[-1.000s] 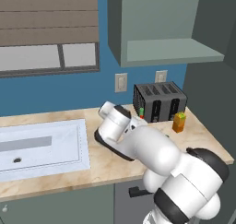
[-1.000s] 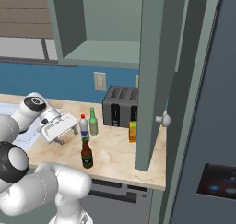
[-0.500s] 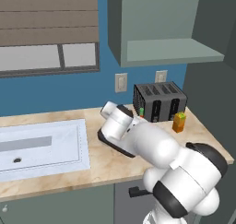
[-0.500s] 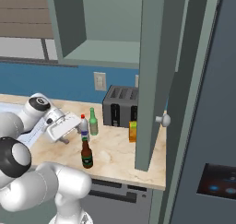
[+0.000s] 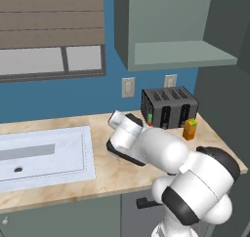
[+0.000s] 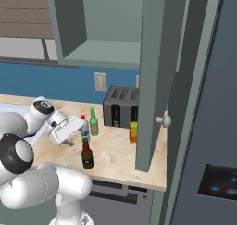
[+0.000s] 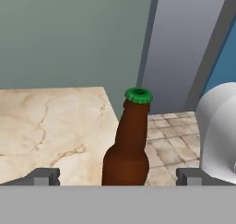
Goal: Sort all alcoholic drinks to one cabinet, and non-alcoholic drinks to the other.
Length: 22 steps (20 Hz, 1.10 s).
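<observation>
Now lined up | tool (image 7: 118,176) spread wide, empty, has swung toward brown bottle (image 7: 126,142) on desk (image 7: 50,126) | means: first alcoholic pick imminent, nothing sorted yet.

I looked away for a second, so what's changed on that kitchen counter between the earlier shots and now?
The hand swung across the counter toward the brown bottle, which still stands ahead of its open fingers; nothing is gripped. The green bottle, white bottle, orange carton and toaster stayed put.
</observation>
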Tool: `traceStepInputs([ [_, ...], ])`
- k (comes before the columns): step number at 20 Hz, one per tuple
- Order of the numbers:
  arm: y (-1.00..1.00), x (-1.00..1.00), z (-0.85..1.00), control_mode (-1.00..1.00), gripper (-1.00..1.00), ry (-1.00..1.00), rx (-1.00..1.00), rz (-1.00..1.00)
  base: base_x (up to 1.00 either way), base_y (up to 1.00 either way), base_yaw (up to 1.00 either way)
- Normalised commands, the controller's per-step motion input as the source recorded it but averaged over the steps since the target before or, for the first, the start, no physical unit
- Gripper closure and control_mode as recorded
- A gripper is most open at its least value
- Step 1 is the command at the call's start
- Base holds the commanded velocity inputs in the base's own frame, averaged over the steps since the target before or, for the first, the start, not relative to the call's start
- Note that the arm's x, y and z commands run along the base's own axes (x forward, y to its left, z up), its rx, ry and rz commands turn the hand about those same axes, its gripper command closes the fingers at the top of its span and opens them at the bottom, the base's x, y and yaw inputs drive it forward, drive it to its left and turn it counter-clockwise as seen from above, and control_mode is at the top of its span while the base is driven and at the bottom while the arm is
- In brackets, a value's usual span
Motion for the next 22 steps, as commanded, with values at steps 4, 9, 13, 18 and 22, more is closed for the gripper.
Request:
traceStepInputs([
  [4,-0.15,0.00,-0.17,-1.00,-1.00,0.06,0.00,0.00,0.00,0.00,0.00],
  [9,-0.14,0.00,-0.10,-1.00,-1.00,0.06,0.00,0.00,0.00,0.00,0.00],
  [13,-0.05,0.00,-0.04,-1.00,-1.00,0.07,0.00,0.00,0.00,0.00,0.00],
  [18,0.00,0.00,0.00,-1.00,-1.00,0.11,0.00,0.00,0.00,0.00,0.00],
  [22,-0.01,0.00,0.00,-1.00,-1.00,0.12,0.00,0.00,0.00,0.00,0.00],
])
